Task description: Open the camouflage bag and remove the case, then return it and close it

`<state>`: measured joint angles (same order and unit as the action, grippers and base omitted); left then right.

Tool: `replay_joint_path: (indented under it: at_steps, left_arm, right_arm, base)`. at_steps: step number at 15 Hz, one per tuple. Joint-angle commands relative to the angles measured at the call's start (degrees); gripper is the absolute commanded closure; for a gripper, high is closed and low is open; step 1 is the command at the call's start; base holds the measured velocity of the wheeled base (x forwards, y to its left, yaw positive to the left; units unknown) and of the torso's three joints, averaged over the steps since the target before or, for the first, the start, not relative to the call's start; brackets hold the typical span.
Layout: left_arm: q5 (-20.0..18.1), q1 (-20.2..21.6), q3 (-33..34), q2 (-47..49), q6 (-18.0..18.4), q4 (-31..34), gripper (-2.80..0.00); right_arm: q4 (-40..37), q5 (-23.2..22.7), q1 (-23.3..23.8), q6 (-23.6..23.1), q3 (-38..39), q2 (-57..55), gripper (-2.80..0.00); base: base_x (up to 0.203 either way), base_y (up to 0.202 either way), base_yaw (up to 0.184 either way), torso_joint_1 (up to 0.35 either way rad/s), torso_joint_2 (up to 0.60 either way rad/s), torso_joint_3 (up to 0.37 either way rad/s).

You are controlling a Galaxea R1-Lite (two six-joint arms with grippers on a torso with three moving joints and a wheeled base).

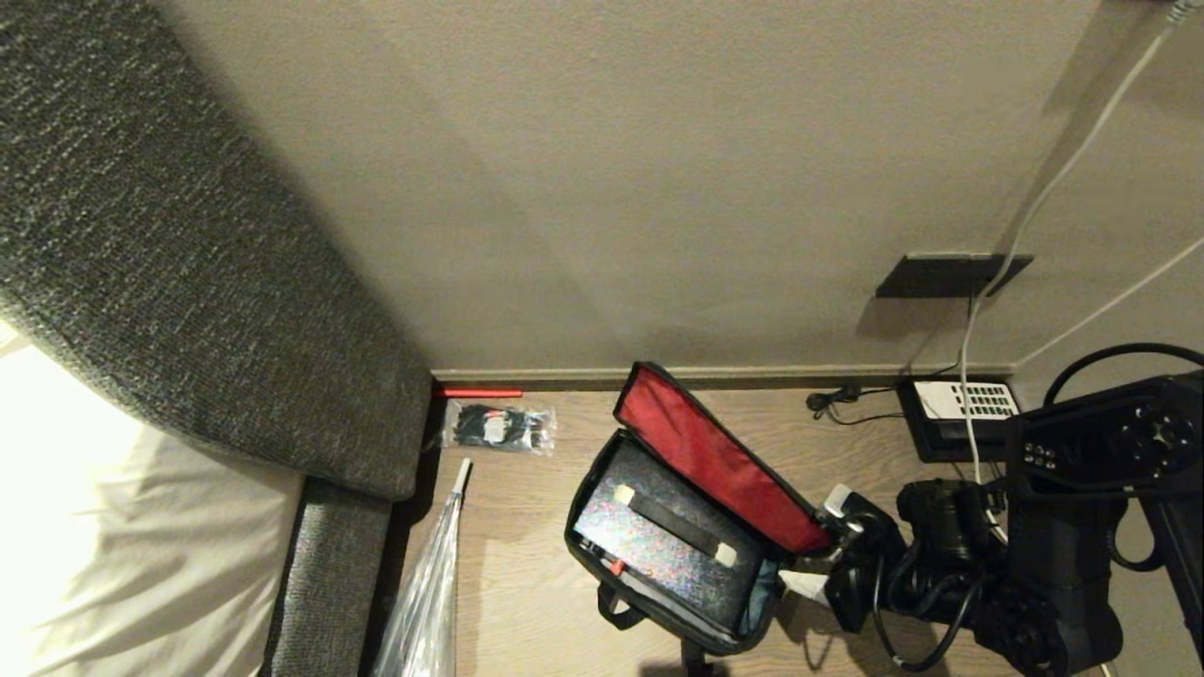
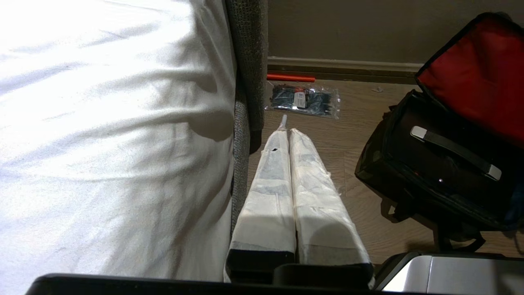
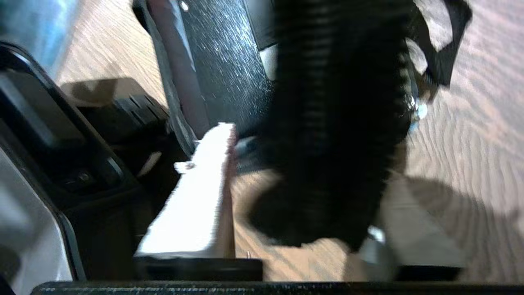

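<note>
A grey upholstered headboard (image 1: 188, 263) fills the head view from nine to eleven o'clock, with white bedding (image 1: 113, 555) below it at eight o'clock. A beige wall (image 1: 658, 169) covers the upper half, meeting a wooden floor (image 1: 527, 583) along a skirting strip.

The camouflage bag (image 1: 602, 555) sits on the floor at about six o'clock, its lid (image 1: 715, 461) thrown back to show red lining, leaning toward three o'clock. The case (image 1: 658, 545) lies flat inside the bag, black and speckled, with a dark handle across its top.

The right arm reaches in from four o'clock. The right pincer (image 1: 828, 550) sits just beside the bag's end nearest the lid; its white-wrapped fingers (image 3: 196, 196) are spread apart with the bag's end between them, and whether they touch it cannot be told.

The left pincer (image 2: 292, 164) hangs parked beside the bed, its two white fingers pressed together, gripping nothing.

A black telephone (image 1: 959, 414) with a white keypad rests by the wall at three o'clock. A folded clear umbrella (image 1: 433, 583) lies at seven o'clock. A clear packet (image 1: 499, 428) of black items lies near the skirting, beside a red stick (image 1: 480, 392).
</note>
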<state>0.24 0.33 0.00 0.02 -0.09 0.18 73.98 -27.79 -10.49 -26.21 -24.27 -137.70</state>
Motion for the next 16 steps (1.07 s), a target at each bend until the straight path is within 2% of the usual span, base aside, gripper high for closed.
replay_joint_path:
  at_steps: [1,4,8,12,15,16]
  left_arm:
    - [0.0,0.0,0.1,-0.1,0.0,0.0,0.0]
    - [0.0,0.0,0.1,-0.1,0.0,0.0,0.0]
    - [0.0,0.0,0.1,-0.1,0.0,0.0,0.0]
    - [0.0,0.0,0.1,-0.1,0.0,0.0,0.0]
    - [0.0,0.0,0.1,-0.1,0.0,0.0,0.0]
    - [0.0,0.0,0.2,-0.1,0.0,0.0,0.0]
  right_arm:
    - [0.5,-0.7,-0.1,-0.2,-0.3,0.0,-2.8]
    - [0.5,-4.6,-0.7,-2.1,0.9,1.0,-2.8]
    - [0.4,-8.0,-2.2,-2.8,9.2,2.5,-2.8]
    - [-1.5,-9.2,-1.3,-1.8,11.8,9.1,-2.8]
    - [-1.6,-9.1,0.0,5.8,11.8,15.0,-2.8]
    - [-1.5,-9.0,0.3,9.1,11.7,17.0,0.0]
  base:
    - [0.0,0.0,0.0,0.0,0.0,0.0]
    - [0.0,0.0,0.0,0.0,0.0,0.0]
    - [0.0,0.0,0.0,0.0,0.0,0.0]
    - [0.0,0.0,0.0,0.0,0.0,0.0]
    - [0.0,0.0,0.0,0.0,0.0,0.0]
    - [0.0,0.0,0.0,0.0,0.0,0.0]
